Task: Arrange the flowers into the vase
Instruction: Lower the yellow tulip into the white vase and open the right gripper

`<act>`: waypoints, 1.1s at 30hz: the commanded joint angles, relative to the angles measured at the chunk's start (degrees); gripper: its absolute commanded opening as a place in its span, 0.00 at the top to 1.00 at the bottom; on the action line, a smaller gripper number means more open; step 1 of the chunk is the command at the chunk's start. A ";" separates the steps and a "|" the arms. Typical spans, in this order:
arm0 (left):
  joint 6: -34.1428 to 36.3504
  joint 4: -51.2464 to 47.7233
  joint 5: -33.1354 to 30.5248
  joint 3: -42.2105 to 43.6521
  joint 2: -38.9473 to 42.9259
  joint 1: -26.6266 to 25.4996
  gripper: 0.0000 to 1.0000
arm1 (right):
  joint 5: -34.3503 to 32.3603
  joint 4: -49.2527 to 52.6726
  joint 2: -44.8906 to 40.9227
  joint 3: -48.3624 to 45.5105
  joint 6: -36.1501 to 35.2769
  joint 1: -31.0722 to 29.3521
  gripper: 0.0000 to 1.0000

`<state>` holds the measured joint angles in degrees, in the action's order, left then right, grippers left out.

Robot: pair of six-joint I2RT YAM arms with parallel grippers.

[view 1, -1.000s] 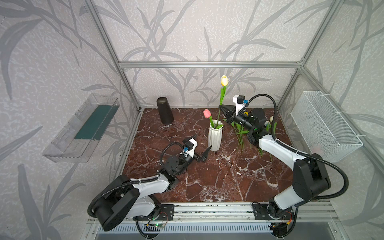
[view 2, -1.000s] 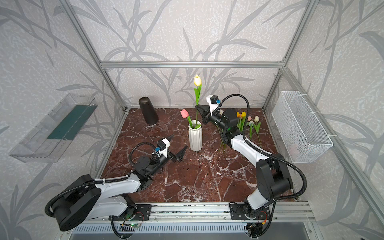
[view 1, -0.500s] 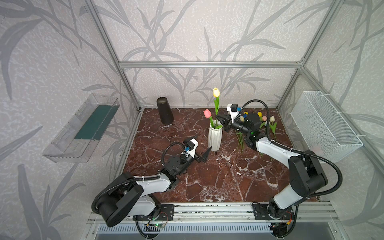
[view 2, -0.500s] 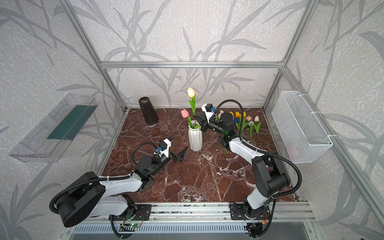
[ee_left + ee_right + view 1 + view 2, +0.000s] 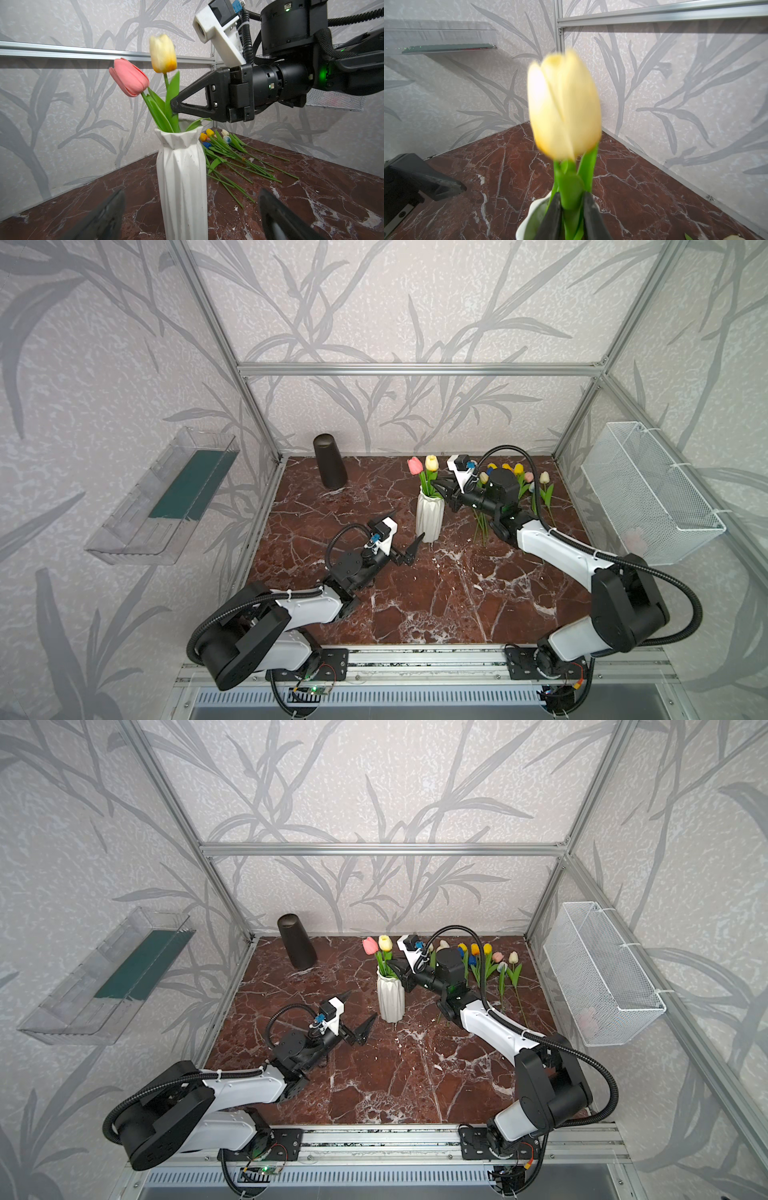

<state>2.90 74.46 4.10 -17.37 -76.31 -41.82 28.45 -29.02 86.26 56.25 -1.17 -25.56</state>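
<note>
left claw [image 5: 409,523]: spread wide, empty, well above the counter [image 5: 415,605] near the vase [image 5: 182,176]
right claw [image 5: 572,197]: at the vase mouth, flanking the yellow tulip [image 5: 163,54] stem; cannot tell if clamped or let go
yellow tulip: in vase beside pink tulip [image 5: 129,78]
other tulips [image 5: 228,158]: lying on counter beyond the vase

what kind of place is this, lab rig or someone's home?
Probably a robot data-collection cell, not a home: an aluminium-profile frame boxes in wallpapered panels, two robot arms are mounted on a rail at the front, and the marble-look tabletop holds staged props, a white vase and tulips.
</note>
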 commanded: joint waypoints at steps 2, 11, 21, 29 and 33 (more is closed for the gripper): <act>0.01 2.44 0.16 -0.61 -0.19 0.23 0.01 | -1.79 0.05 -4.13 -0.35 0.61 -0.01 0.76; 0.00 1.86 0.82 -1.24 1.52 0.21 0.01 | -6.21 11.23 -12.72 4.42 3.49 0.16 0.70; 1.96 -7.12 2.29 -4.52 5.04 0.23 0.01 | -0.59 22.23 -11.29 9.45 6.16 3.74 0.62; 1.30 -4.42 2.36 -4.45 2.93 0.24 0.01 | 1.60 19.28 -5.53 11.64 7.56 1.51 0.64; 1.93 -4.45 1.91 -4.24 3.11 0.21 0.01 | 1.56 19.51 -2.45 14.92 7.20 -0.18 0.64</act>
<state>3.49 68.97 5.72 -20.69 -73.17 -41.82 28.69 -8.69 82.74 67.51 5.58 -24.71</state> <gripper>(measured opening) 0.992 0.364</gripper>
